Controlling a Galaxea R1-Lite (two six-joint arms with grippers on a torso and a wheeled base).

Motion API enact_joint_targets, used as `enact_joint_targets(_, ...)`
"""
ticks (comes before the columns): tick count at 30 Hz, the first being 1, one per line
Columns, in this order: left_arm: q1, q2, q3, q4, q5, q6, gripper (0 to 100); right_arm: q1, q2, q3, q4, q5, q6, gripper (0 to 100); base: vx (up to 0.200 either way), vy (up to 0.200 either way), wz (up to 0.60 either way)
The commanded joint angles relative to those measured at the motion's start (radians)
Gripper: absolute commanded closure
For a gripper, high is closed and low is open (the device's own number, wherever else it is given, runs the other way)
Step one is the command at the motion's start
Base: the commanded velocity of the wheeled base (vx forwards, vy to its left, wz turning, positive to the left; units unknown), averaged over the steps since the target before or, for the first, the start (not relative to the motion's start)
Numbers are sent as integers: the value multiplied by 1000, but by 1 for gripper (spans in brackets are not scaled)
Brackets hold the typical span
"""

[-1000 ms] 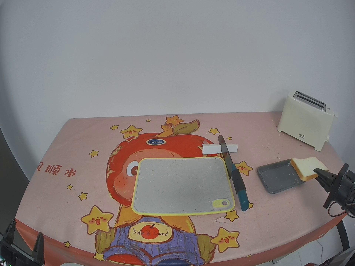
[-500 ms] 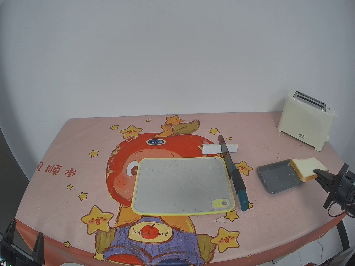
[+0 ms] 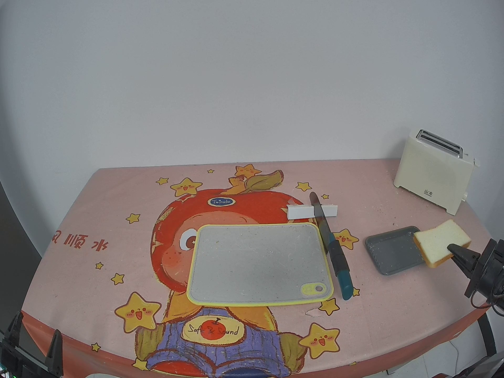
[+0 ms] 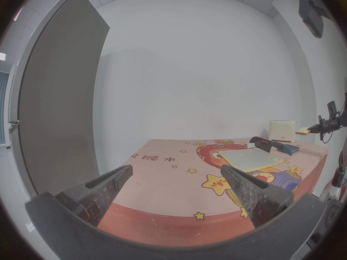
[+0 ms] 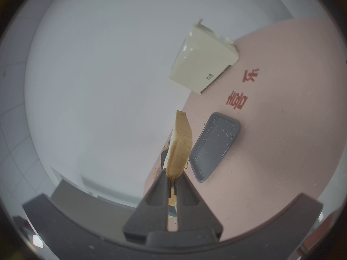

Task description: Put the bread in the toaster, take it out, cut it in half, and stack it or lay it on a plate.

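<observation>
1. While the right gripper (image 3: 453, 247) is clamped on one edge of the bread (image 3: 439, 241), the slice hangs tilted in the air. It is near the toaster (image 3: 434, 169), on my side of it, over the rim of the tray (image 3: 389, 249).
2. I judge the step in hand to be the first one: carrying the slice to the toaster. I see nothing standing up out of its slots.
3. The next move calls for raising the slice above the toaster's top and turning it edge-down in line with a slot. Then I would lower it and let go. The grip is thin and near one edge, so I would go slowly in case the slice droops.
4. The left gripper (image 4: 176, 169) hangs spread wide with nothing in it, well apart from the toaster, off the table's near edge.
5. The board (image 3: 257, 263) lies well apart from the toaster. The knife (image 3: 332, 243) lies along the board's toaster side, ready for cutting.
</observation>
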Motion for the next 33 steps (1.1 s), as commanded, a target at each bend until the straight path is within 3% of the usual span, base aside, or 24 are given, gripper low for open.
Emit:
enact_joint_targets(1,0,-10,18,0,0,0,0,13,65,16,-24,-1,-76,100,0,0,0)
enact_joint_targets(4,0,-10,18,0,0,0,0,-1,63,17,-24,-1,-97,100,0,0,0)
enact_joint_targets(9,0,-10,18,0,0,0,0,-118,16,17,-7,0,-160,100,0,0,0)
enact_joint_targets(18,0,-10,18,-2,0,0,0,-72,-40,-3,25,0,-341,100,0,0,0)
enact_joint_targets(19,0,-10,18,0,0,0,0,-70,-32,-17,34,4,-407,100,0,0,0)
enact_joint_targets(24,0,-10,18,0,0,0,0,-23,49,-21,27,4,-624,100,0,0,0)
enact_joint_targets(30,0,-10,18,0,0,0,0,-1,80,-70,27,8,-723,100,0,0,0)
enact_joint_targets(32,0,-10,18,0,0,0,0,33,100,-119,25,5,-808,100,0,0,0)
enact_joint_targets(33,0,-10,18,0,0,0,0,33,100,-119,25,5,-808,100,0,0,0)
